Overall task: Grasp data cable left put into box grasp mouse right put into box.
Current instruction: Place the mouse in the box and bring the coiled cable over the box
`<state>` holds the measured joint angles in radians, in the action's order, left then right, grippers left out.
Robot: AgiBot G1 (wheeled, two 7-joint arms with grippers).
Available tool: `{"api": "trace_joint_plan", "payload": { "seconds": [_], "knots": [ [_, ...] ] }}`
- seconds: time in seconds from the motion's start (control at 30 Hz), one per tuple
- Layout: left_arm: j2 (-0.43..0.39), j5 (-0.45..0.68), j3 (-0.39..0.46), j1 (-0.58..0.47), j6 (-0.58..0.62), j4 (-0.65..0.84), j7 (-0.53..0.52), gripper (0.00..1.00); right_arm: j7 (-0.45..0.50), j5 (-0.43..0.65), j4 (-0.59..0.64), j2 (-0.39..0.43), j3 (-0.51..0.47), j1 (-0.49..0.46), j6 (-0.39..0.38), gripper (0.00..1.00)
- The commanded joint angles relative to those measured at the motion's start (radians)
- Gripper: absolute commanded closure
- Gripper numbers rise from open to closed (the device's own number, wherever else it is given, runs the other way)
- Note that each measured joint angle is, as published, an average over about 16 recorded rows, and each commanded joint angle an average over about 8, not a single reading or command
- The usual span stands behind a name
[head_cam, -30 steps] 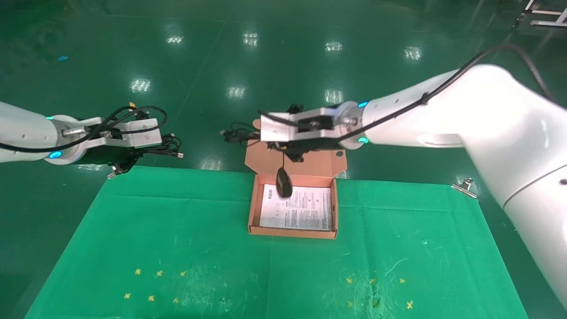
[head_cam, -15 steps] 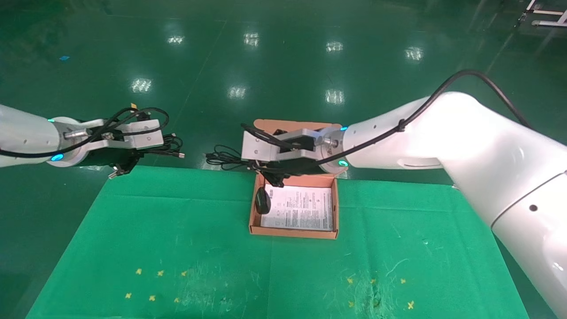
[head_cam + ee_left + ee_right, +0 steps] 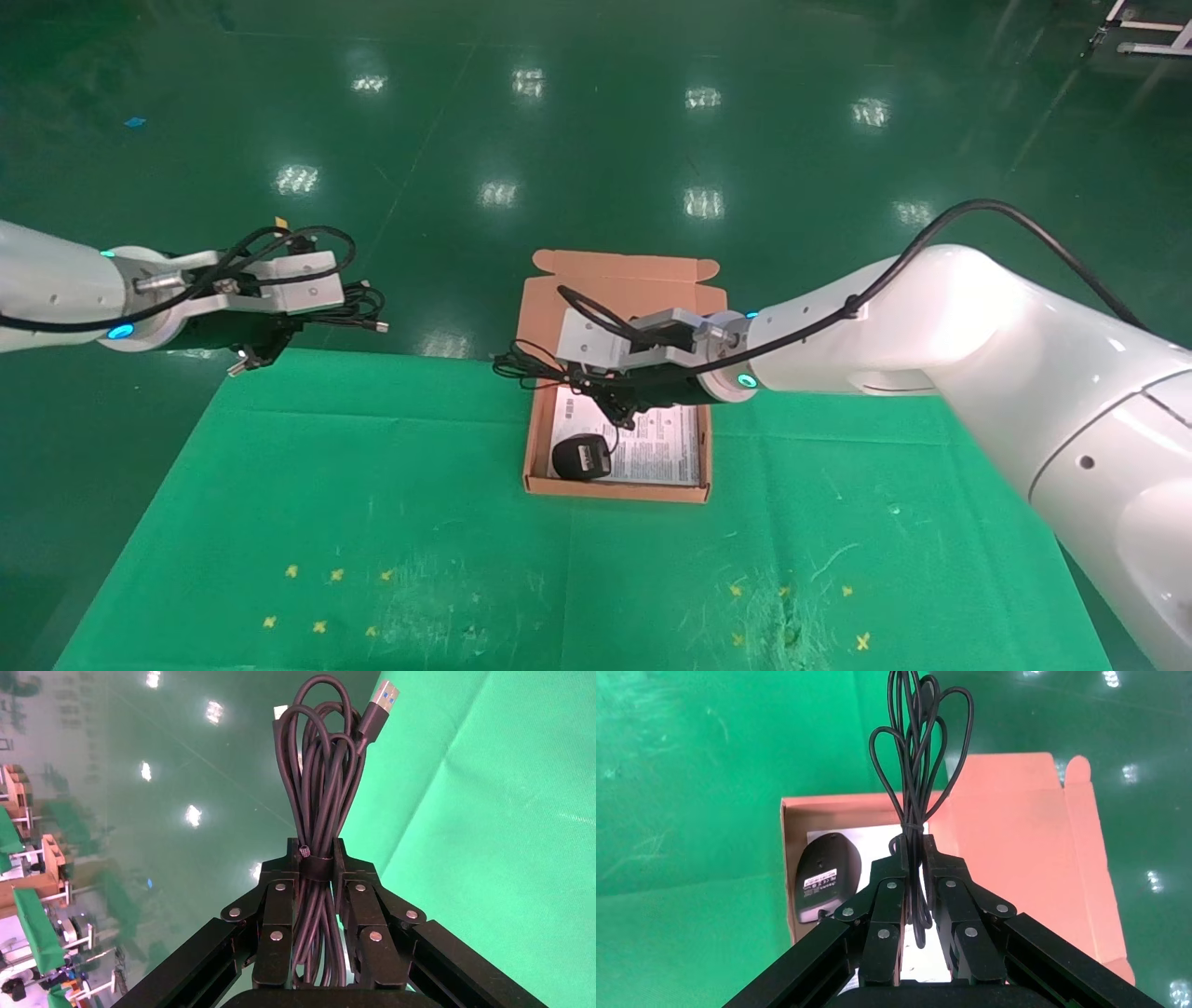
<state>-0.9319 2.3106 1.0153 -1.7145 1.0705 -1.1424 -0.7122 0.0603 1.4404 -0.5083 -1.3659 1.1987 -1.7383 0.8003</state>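
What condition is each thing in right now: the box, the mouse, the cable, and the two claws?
Box: lid open, flat behind; white sheet lines it.
Mouse: lying underside up in the box's near left corner.
Mouse cord: bundled, clamped in the right tool.
Data cable: coiled, strapped, held off the table.
Left tool: shut on the data cable, beyond the cloth's far left corner.
Right tool: shut on the mouse cord, over the box.

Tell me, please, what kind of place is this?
Probably a factory or robot test hall: a glossy green floor reflecting ceiling lights, a green cloth as work surface, and more green-draped stations in the left wrist view.
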Motion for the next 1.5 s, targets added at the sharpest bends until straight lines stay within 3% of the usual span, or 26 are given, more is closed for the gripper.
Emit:
{"api": "trace_joint_plan", "payload": {
  "seconds": [0.03, 0.1, 0.13, 0.4, 0.6, 1.13, 1.5],
  "knots": [
    [0.000, 0.000, 0.000, 0.000, 0.000, 0.000, 0.000, 1.00, 0.004, -0.008, 0.009, -0.001, 0.013, 0.002, -0.006, 0.26],
    [0.000, 0.000, 0.000, 0.000, 0.000, -0.001, 0.000, 1.00, 0.003, -0.013, 0.007, 0.003, 0.018, 0.003, -0.008, 0.04],
    [-0.001, 0.000, 0.001, 0.001, 0.000, -0.001, 0.001, 1.00, 0.003, -0.016, 0.004, 0.006, 0.020, 0.004, -0.009, 0.00],
    [-0.050, -0.027, 0.004, 0.033, -0.063, 0.050, 0.030, 1.00, 0.020, -0.017, -0.026, 0.034, 0.036, 0.012, -0.017, 0.00],
    [-0.130, -0.080, 0.005, 0.061, -0.166, 0.166, 0.114, 1.00, 0.029, -0.005, -0.022, 0.058, 0.047, 0.007, -0.013, 0.00],
    [-0.406, -0.357, -0.027, 0.120, -0.454, 0.563, 0.537, 1.00, 0.027, 0.038, 0.020, 0.208, 0.052, -0.044, -0.037, 0.00],
    [-0.438, -0.606, 0.024, 0.183, -0.503, 0.558, 0.767, 1.00, 0.031, 0.056, 0.005, 0.287, 0.058, -0.058, -0.026, 0.00]
  ]
}}
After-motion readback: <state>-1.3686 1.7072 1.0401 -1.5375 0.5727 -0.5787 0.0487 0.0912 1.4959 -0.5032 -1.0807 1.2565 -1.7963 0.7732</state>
